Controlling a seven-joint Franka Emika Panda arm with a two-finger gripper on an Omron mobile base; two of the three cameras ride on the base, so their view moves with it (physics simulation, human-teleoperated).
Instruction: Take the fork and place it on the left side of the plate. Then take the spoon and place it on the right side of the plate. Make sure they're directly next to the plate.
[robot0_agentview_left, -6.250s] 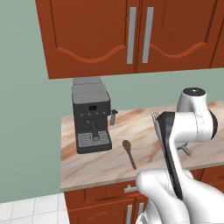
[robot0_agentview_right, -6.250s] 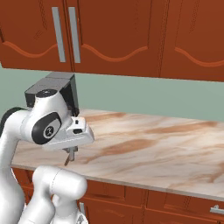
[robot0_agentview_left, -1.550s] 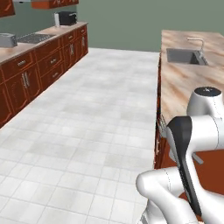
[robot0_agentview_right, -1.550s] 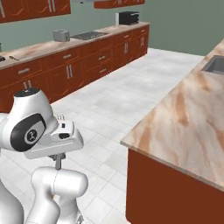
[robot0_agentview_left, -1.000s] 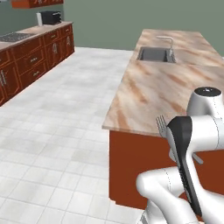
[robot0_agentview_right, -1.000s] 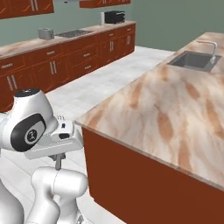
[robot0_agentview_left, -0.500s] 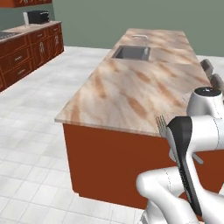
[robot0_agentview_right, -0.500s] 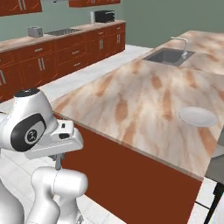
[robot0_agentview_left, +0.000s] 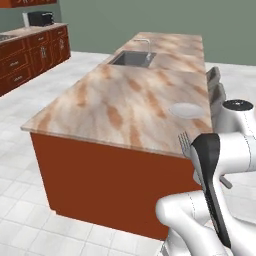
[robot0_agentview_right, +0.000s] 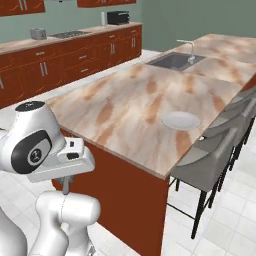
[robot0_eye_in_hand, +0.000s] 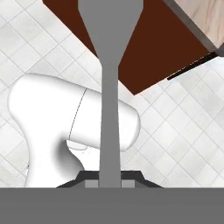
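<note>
Left base view: the marble-topped table (robot0_agentview_left: 125, 107) stretches away with a sink (robot0_agentview_left: 132, 58) at its far end. The white plate (robot0_agentview_left: 186, 110) lies near the table's right edge, by the stools (robot0_agentview_left: 214, 85). The tines of the fork (robot0_agentview_left: 184, 143) stick up just beside the robot's dark forearm, low and well apart from the plate.

Right base view: the plate (robot0_agentview_right: 180, 120) sits on the table (robot0_agentview_right: 140, 100) close to the stool side. The claw (robot0_agentview_right: 66, 186) hangs under the white hand, off the table's near corner, over the tiled floor (robot0_agentview_right: 220, 225).

Hand view: the fork (robot0_eye_in_hand: 109, 94) runs straight up from between the fingertips; the claw (robot0_eye_in_hand: 109, 183) is clenched on its handle.
</note>
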